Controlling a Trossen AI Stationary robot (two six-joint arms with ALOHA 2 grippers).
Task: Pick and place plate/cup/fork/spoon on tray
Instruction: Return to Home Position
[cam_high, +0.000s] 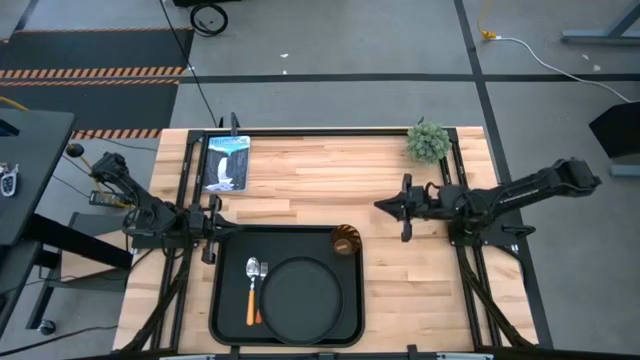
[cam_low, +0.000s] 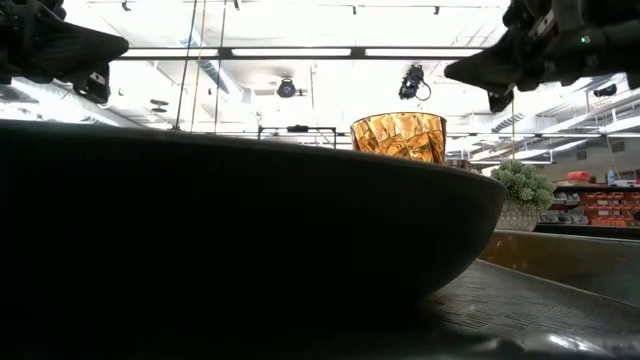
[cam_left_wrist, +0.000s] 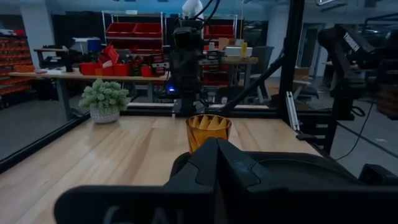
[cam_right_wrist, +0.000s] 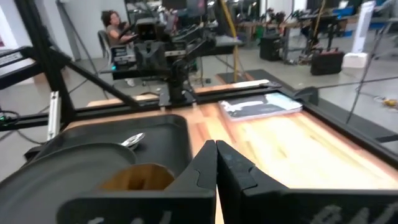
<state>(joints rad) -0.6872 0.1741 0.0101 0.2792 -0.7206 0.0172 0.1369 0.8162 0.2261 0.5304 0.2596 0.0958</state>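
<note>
Nearest, the plate (cam_high: 302, 292), fork (cam_high: 258, 300) and spoon (cam_high: 252, 290) lay in the tray (cam_high: 225, 325). The cup (cam_high: 346, 241) seemed to perch on its far right corner; best nudged fully inside. Left gripper (cam_high: 212, 233) and right gripper (cam_high: 392, 205) hung apart, jaws closed, empty. Beyond: wooden table (cam_high: 330, 170), potted plant (cam_high: 428, 141), shelving.

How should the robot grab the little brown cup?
Probably from straight above, pinching the rim of the cup. It stands upright with its mouth open upward at the far right corner of the tray. The right gripper is nearer and seems the better choice.
</note>
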